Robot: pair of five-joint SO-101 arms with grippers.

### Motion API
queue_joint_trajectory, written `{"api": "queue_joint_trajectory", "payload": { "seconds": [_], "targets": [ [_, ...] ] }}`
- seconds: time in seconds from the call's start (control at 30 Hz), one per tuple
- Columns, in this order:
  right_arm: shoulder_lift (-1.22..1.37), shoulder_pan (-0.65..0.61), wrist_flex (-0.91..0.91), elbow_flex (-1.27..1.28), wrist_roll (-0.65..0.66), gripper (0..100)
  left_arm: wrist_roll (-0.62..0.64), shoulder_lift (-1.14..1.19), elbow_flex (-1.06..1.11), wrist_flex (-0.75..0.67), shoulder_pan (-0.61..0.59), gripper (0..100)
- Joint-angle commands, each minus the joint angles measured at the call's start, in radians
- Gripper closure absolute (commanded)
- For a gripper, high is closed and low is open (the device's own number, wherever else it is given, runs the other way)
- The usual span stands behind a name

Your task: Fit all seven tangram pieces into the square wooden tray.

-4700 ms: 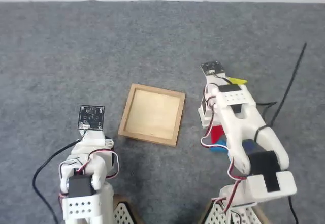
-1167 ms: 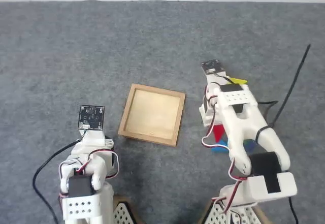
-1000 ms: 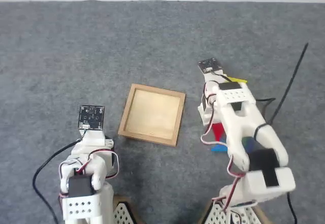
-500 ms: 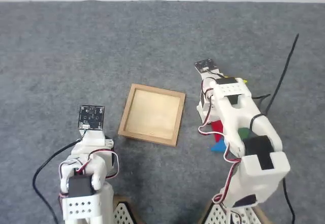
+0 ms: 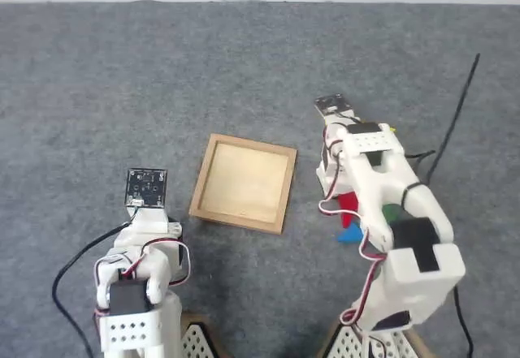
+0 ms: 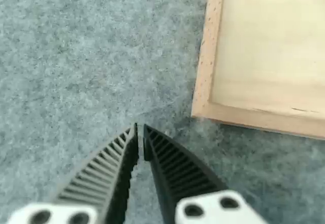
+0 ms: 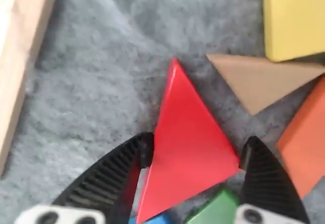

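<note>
The square wooden tray (image 5: 213, 201) lies empty at the table's middle. Right of it the right arm hangs over a cluster of pieces, where a red triangle (image 5: 348, 209), a blue piece (image 5: 352, 234), a green piece (image 5: 391, 210) and a yellow piece (image 5: 383, 128) peek out. In the right wrist view my right gripper (image 7: 198, 150) is open, its jaws straddling the red triangle (image 7: 188, 148) flat on the felt. Around it lie a tan triangle (image 7: 259, 82), a yellow piece (image 7: 294, 16), an orange piece (image 7: 304, 142) and a green piece (image 7: 213, 211). My left gripper (image 6: 139, 128) is shut and empty, just off the tray's corner (image 6: 203, 82).
Grey felt covers the whole table. The tray's rim (image 7: 20, 56) lies a short way from the red triangle. A black cable (image 5: 451, 131) runs off beside the right arm. Open felt stretches behind and left of the tray.
The right arm has swung slightly toward the tray, which uncovers the green piece beside it. The left arm and the tray have not moved.
</note>
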Motion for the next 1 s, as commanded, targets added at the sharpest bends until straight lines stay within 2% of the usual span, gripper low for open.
{"api": "queue_joint_trajectory", "payload": {
  "seconds": [0.0, 0.37, 0.53, 0.83, 0.97],
  "targets": [
    [-0.131, 0.042, -0.012, 0.038, -0.038, 66.6, 0.017, -0.018, -0.013, 0.005, -0.005, 98],
    [-0.041, 0.062, -0.039, 0.080, -0.040, 66.4, 0.017, -0.018, -0.013, 0.005, -0.005, 98],
    [-0.027, 0.061, -0.018, 0.066, -0.044, 74.1, 0.017, -0.018, -0.013, 0.005, -0.005, 98],
    [-0.041, 0.058, -0.021, 0.068, -0.048, 74.5, 0.017, -0.018, -0.013, 0.005, -0.005, 98],
    [-0.128, 0.039, -0.024, 0.084, -0.049, 74.5, 0.017, -0.018, -0.013, 0.005, -0.005, 98]
  ]
}}
